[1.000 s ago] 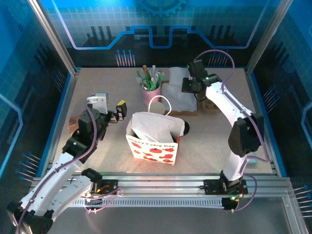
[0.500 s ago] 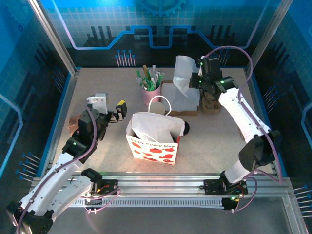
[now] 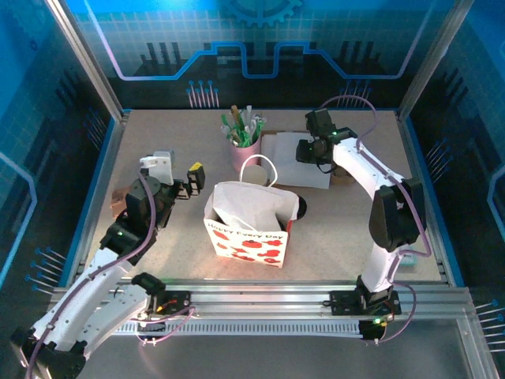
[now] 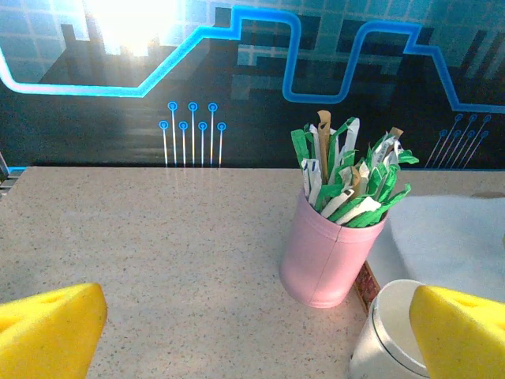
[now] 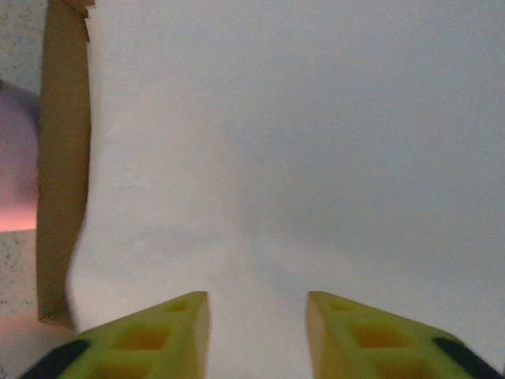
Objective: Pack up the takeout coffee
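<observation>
From above: left claw (image 3: 178, 175) is spread wide and empty, left of the printed bag (image 3: 246, 237). The right claw (image 3: 309, 151) is over a white sheet (image 3: 286, 158), and the white cup is just behind the printed bag. Left wrist: a pink cup of sticks (image 4: 327, 253) stands ahead. Right wrist: the fingers (image 5: 158, 332) are parted with nothing between them, sheet well beneath.
</observation>
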### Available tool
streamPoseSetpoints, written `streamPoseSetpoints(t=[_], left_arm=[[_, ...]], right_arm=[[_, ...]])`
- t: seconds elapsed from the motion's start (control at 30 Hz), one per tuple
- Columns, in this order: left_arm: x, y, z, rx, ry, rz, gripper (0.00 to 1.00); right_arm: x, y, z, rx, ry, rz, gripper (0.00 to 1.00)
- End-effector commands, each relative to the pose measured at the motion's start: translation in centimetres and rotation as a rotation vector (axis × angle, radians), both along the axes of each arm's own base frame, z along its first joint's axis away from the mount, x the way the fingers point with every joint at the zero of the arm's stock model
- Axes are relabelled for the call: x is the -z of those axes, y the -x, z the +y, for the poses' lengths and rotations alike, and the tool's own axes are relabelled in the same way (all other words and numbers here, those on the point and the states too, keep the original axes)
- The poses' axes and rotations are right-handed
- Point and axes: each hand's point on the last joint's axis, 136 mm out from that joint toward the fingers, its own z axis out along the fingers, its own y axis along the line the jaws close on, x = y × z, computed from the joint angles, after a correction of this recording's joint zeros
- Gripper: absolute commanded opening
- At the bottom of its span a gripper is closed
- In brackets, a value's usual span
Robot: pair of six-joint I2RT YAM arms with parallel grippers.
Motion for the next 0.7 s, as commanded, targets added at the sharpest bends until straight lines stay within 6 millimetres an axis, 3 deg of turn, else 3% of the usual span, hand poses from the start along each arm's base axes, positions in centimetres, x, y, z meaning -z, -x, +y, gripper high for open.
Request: streamPoseSetpoints(t=[0.0,0.13,0.4,0.57,0.67], left_arm=[[-0.9,0.0,0.4,-0.017,0.014,-0.038,0.99],[-0.9,0.0,0.4,-0.016,0.015,-0.039,0.99],[-0.9,0.0,0.4,-0.012,0.017,-0.040,0.99],[-0.9,0.0,0.3,-0.008,0.019,-0.042,0.99],[-0.9,0.0,0.2,-0.005,0.020,-0.040,0.99]], right_arm=[[0.2,0.4,-1.6,0.031,0.065,0.004,0.44],[-0.2,0.7,-3.2,0.068,0.088,-0.015,0.52],[0.0,0.1,-6.9,0.149,0.078,-0.062,0.55],[-0.4,-0.7,-7.5,0.156,0.024,-0.116,0.55],[0.7,-1.3,-7.8,0.159,0.012,-0.080,0.52]])
